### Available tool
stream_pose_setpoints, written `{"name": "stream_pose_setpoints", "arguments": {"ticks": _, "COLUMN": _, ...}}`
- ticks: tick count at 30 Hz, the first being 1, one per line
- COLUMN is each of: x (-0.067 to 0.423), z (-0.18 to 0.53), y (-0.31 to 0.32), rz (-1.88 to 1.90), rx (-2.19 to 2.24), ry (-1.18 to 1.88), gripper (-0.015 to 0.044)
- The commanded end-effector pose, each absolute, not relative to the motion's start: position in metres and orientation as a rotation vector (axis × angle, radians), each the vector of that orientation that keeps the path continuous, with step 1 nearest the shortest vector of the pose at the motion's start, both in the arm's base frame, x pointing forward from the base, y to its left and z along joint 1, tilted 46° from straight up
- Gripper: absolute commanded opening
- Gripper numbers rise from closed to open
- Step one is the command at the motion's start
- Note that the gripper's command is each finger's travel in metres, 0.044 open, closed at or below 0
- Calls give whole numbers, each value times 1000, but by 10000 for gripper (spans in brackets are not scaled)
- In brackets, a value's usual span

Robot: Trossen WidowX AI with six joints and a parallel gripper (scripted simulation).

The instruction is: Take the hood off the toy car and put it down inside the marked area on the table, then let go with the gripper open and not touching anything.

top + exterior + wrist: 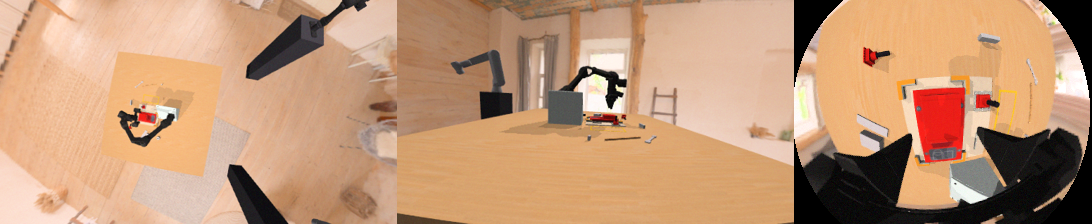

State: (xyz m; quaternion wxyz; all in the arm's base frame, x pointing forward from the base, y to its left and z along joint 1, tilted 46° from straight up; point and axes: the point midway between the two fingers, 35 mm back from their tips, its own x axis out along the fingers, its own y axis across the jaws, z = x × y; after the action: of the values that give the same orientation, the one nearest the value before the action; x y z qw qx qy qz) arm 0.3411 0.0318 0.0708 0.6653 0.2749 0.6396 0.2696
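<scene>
Wooden desk [502, 176], near to far: grey wrench [650, 139], dark rod [622, 139], small grey block [589, 138]; yellow-outlined marked area [608, 129]; red toy car [605, 118], hood [939, 121] in place, beside grey box [565, 107]. Pincer [611, 103] above car, spread wide, gripping nothing, touching nothing.

A grey box [565, 107] is set on the table [538, 176], with a thin rod [622, 139] and a small wrench [650, 139] laid nearby. A ladder [664, 106] is leaned against the wall.
</scene>
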Motion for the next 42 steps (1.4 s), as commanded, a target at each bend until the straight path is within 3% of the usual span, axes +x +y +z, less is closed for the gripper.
{"name": "stream_pose_setpoints", "arguments": {"ticks": 1, "x": 341, "z": 67, "y": 35, "rz": 606, "rx": 627, "ry": 1449, "gripper": 440}}
{"name": "stream_pose_setpoints", "arguments": {"ticks": 42, "x": 341, "z": 43, "y": 61, "rz": 608, "rx": 629, "ry": 1448, "gripper": 440}}
